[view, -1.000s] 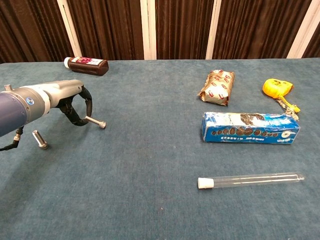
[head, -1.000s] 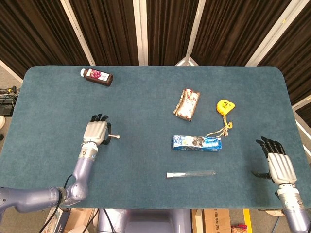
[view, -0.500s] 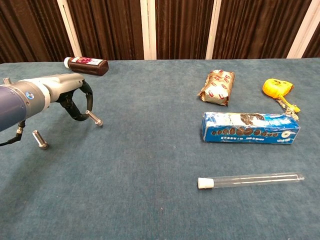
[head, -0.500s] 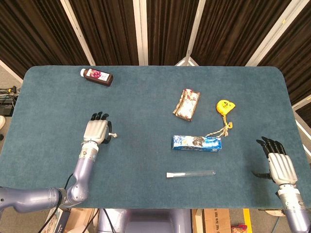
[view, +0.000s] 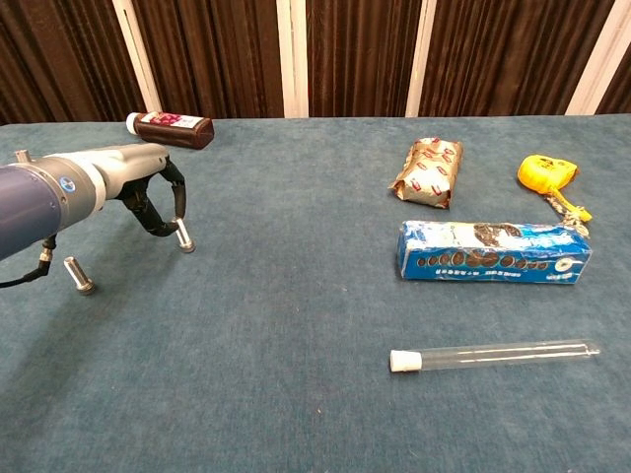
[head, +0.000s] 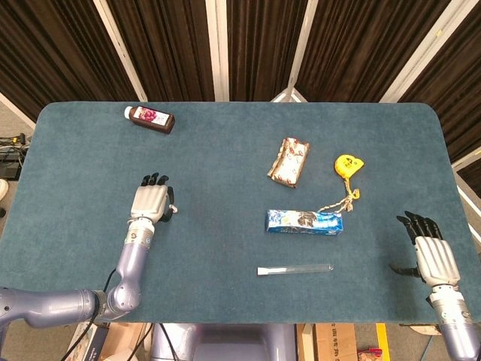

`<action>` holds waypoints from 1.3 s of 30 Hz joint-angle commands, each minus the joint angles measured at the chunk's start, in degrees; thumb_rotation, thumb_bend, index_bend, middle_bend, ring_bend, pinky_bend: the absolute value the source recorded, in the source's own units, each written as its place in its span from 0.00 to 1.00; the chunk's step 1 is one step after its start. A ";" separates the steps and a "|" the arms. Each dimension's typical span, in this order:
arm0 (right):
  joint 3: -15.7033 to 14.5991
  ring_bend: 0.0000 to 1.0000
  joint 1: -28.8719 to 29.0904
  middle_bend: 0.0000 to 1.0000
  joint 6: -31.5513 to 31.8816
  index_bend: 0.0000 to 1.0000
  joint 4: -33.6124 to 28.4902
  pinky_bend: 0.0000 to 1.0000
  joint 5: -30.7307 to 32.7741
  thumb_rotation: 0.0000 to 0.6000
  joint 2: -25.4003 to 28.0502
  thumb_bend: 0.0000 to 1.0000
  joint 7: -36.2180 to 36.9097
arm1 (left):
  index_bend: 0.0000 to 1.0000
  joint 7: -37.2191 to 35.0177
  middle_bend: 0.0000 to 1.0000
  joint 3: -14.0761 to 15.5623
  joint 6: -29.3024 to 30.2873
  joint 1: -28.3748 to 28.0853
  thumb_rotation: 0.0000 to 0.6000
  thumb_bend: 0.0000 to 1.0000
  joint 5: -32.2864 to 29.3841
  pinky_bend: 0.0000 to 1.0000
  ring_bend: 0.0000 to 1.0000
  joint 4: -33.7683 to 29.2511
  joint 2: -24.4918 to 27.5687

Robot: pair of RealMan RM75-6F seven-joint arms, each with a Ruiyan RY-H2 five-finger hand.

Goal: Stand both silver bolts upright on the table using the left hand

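Left hand (view: 148,192), left of chest view: fingers pinch first silver bolt (view: 181,235) by shank, near upright, head on worktop (view: 296,315). Second bolt (view: 79,275) stands lower left. Likely rigid, smooth, top-heavy: grip mid-shank. Right hand (head: 434,259) empty, fingers extended

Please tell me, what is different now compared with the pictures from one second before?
The left hand holds one silver bolt and has turned it from nearly level to almost upright, head down near the table. The second bolt stayed standing upright beside it. The right hand stayed open at the table's edge, and the other things did not move.
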 commanded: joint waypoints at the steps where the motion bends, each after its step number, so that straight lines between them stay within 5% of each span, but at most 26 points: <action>1: 0.00 0.06 -0.02 0.09 -0.02 0.16 -0.01 0.00 0.05 1.00 0.08 0.11 0.05 | 0.44 0.62 0.10 -0.24 0.07 -0.26 1.00 0.51 -0.82 0.00 0.00 -0.30 0.03; 12: 0.03 0.06 0.09 0.09 -0.17 0.16 0.07 0.00 0.02 1.00 0.06 0.11 0.27 | 0.32 -0.46 0.09 -0.62 -1.06 -0.27 1.00 0.47 0.11 0.00 0.00 -2.52 1.25; 19: 0.07 0.06 0.12 0.09 -0.17 0.16 0.28 0.00 0.06 1.00 -0.03 0.11 0.27 | 0.25 -1.61 0.05 -0.44 8.37 2.41 1.00 0.46 11.02 0.00 0.00 -13.36 7.61; 24: -0.04 0.06 0.10 0.09 0.04 0.16 0.15 0.00 -0.16 1.00 -0.10 0.11 -0.22 | 0.24 -0.81 0.04 4.37 20.68 8.46 1.00 0.46 22.31 0.00 0.00 -23.91 14.48; 29: -0.16 0.06 -0.03 0.09 0.83 0.16 -0.65 0.00 -0.62 1.00 -0.20 0.11 -1.56 | 0.24 -6.54 0.04 13.39 30.91 18.39 1.00 0.46 36.06 0.00 0.00 -31.01 23.25; 35: -0.17 0.06 -0.28 0.09 2.27 0.16 -1.08 0.00 -1.39 1.00 -0.21 0.11 -3.14 | 0.23 -23.99 0.04 21.54 32.61 28.17 1.00 0.46 42.66 0.00 0.00 -29.56 31.43; 39: -0.28 0.06 -0.52 0.09 4.22 0.16 -0.66 0.00 -2.97 1.00 -0.44 0.11 -4.67 | 0.23 -33.67 0.04 23.54 33.02 32.62 1.00 0.46 44.44 0.00 0.00 -23.75 32.86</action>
